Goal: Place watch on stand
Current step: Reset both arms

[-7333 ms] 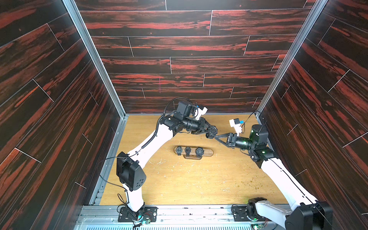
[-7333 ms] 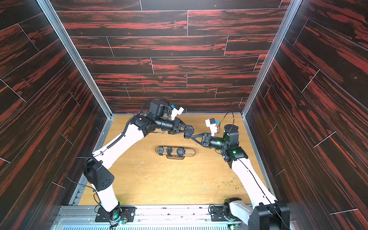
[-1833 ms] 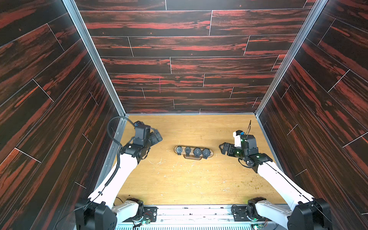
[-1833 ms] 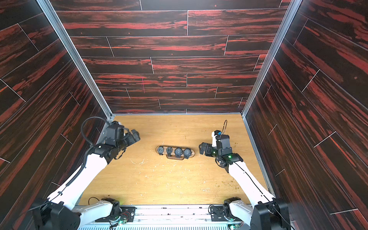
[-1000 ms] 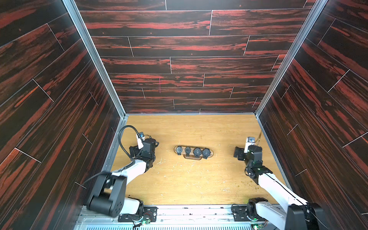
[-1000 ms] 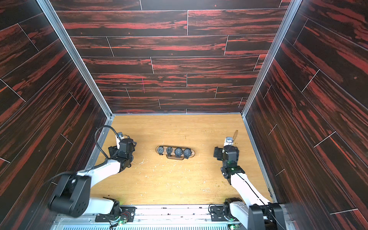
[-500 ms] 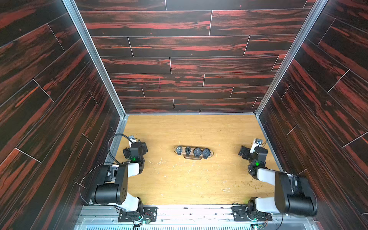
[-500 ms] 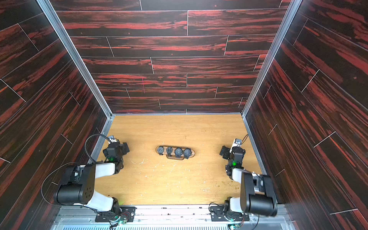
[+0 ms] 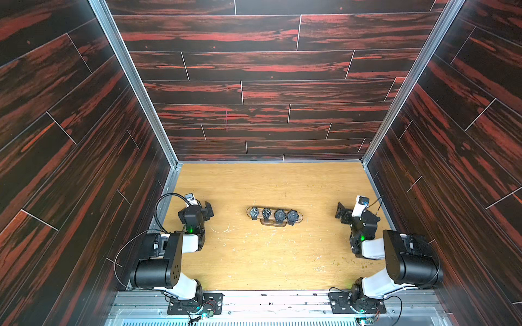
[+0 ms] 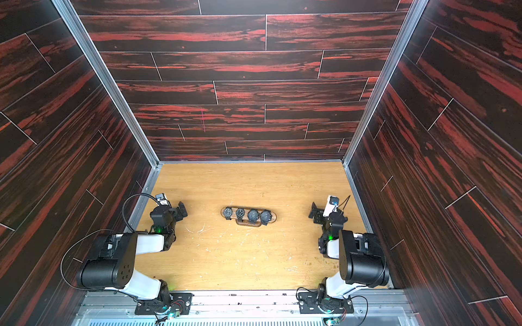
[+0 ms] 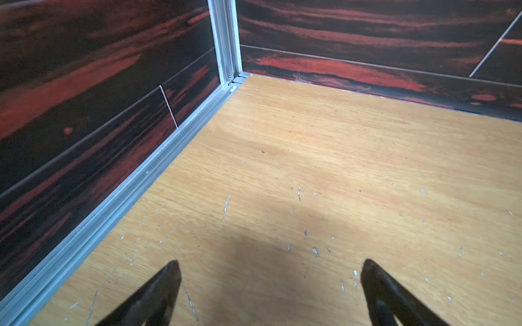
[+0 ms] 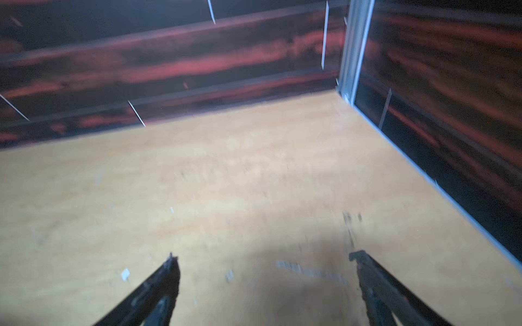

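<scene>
Holding 4 watches (image 9: 274, 214): stand (image 9: 299, 216), mid-table (image 9: 268, 254).
Left gripper (image 11: 269, 278) and right gripper (image 12: 262, 271) spread wide, empty.

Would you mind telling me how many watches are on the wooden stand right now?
4, in a row along the stand: one at its left end, two in the middle, one toward its right end. None seems hidden.

- The stand (image 9: 274, 216) with its four watches (image 9: 273, 214) is the only thing standing mid-table (image 9: 268, 254); bare wood lies on every side of it.
- Dark walls (image 9: 84, 169) close three sides.
- The left gripper (image 9: 208, 210) and right gripper (image 9: 341, 212) sit folded near the side walls, well apart from the stand, fingers spread, nothing between them.
</scene>
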Motion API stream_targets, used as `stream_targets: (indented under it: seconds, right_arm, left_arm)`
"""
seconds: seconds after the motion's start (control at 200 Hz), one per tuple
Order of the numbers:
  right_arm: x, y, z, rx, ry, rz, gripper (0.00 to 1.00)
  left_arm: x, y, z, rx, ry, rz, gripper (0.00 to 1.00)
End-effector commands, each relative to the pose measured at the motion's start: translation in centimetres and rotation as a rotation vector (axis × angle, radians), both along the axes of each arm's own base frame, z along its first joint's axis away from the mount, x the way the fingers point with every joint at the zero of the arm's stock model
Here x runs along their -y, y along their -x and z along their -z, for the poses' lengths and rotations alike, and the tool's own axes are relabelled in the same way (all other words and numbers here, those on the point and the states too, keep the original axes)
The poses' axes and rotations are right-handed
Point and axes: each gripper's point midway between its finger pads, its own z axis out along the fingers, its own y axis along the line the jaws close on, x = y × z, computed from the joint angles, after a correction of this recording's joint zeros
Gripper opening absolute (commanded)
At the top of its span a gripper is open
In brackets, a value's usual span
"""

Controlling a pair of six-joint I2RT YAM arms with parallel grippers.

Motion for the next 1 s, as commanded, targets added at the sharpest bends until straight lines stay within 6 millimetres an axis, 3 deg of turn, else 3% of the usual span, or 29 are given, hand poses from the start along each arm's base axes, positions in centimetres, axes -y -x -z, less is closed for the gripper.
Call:
stream_targets:
  seconds: [0.0, 0.716, 0.757, 0.792, 0.852, 0.897, 0.947, 0.962, 0.992]
  right_arm:
    - [-0.4, -0.4, -0.5, 0.019, 0.011, -0.027, 0.98]
    - [-0.5, -0.3, -0.7, 0.025, 0.010, -0.029, 0.98]
    - [-0.8, 0.0, -1.2, 0.040, 0.016, -0.050, 0.98]
    - [-1.5, 0.6, -2.2, 0.068, 0.040, -0.074, 0.98]
    - [-2.1, 1.7, -3.1, 0.110, 0.078, -0.076, 0.98]
    - [-1.9, 1.8, -2.6, 0.110, 0.074, -0.060, 0.99]
    - [-1.4, 0.7, -0.9, 0.074, 0.061, -0.033, 0.98]
    - [-1.4, 0.3, -1.5, 0.100, 0.067, -0.036, 0.98]
    - [-1.6, 0.3, -1.2, 0.065, 0.075, -0.042, 0.99]
  left_arm:
    - [0.4, -0.5, -0.7, 0.011, -0.017, 0.023, 1.00]
    - [0.5, -0.7, -0.5, 0.000, -0.014, 0.031, 1.00]
    - [0.9, -0.8, -1.2, 0.024, -0.026, 0.060, 1.00]
    - [1.7, -0.8, -3.0, 0.083, -0.051, 0.094, 1.00]
    - [2.9, 1.0, -3.6, 0.040, -0.068, 0.132, 1.00]
    - [2.0, 1.7, -3.4, 0.083, -0.054, 0.081, 1.00]
    - [0.5, 1.6, -1.9, 0.124, -0.042, -0.006, 1.00]
    - [0.3, 1.4, -1.6, 0.141, -0.048, -0.014, 1.00]
    - [0.4, 0.8, -2.7, 0.222, -0.081, -0.005, 1.00]
